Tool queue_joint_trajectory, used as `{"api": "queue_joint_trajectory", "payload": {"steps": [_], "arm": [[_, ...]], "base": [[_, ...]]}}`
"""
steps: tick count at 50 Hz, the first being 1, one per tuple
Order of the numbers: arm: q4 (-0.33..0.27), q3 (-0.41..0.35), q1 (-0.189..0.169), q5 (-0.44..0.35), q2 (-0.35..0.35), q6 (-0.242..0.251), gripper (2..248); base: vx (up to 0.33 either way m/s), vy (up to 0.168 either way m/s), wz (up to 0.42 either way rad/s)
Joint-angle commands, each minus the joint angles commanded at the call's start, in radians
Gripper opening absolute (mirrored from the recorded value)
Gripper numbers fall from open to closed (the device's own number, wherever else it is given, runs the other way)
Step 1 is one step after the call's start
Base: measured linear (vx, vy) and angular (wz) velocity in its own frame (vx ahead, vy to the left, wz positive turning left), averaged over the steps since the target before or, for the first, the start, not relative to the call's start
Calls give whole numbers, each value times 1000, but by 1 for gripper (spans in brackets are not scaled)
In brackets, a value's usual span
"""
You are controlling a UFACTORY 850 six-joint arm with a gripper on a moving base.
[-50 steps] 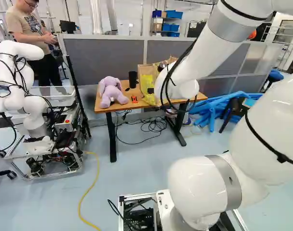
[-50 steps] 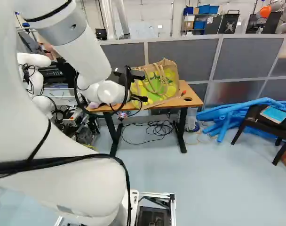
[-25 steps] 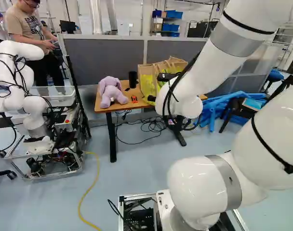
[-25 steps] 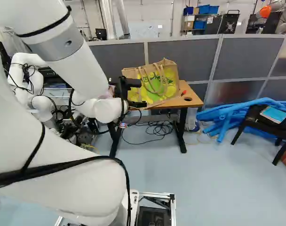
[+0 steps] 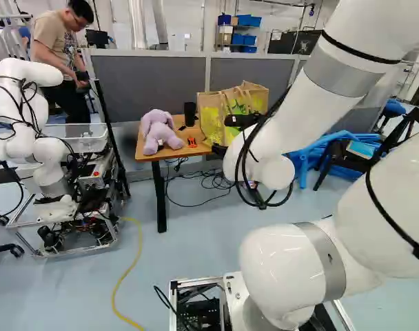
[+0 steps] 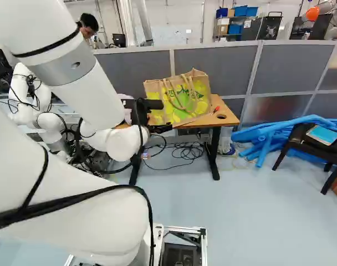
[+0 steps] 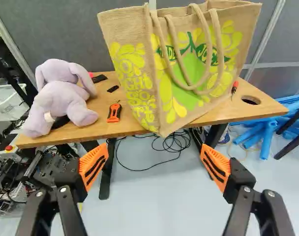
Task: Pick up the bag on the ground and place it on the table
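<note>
In the right base view my gripper [image 6: 164, 116] is in front of the left part of the jute bag [image 6: 190, 102]. The bag, with its yellow-green print and looped handles, stands upright on the wooden table [image 6: 226, 115]. Seen from the wrist, my gripper [image 7: 154, 160] is open, its orange pads wide apart with nothing between them. Ahead of the fingers and apart from them is the bag [image 7: 189, 73], its near bottom corner at the front edge of the tabletop [image 7: 257, 110].
A purple plush toy [image 7: 63, 96], an orange tool [image 7: 114, 112] and a black cup [image 5: 189, 114] are on the table. Cables [image 5: 220, 181] lie below it. Another robot [image 5: 30, 131] stands at the left, blue tubes [image 6: 290, 133] and a dark stool [image 6: 318, 145] at the right.
My arm has drawn lower and back from the bag, showing more of it in the left base view. The bag stays where it was on the table, and the base has not moved.
</note>
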State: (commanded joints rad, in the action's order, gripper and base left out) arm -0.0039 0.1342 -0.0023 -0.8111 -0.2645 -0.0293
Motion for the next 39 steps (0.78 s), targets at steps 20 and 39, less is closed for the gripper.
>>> {"api": "queue_joint_trajectory", "payload": {"steps": [20,39], "arm": [[3,-40,2,-52,-12,25,247],[4,-47,2,-62,-15,29,247]], "base": [[0,0,0],[0,0,0]]}}
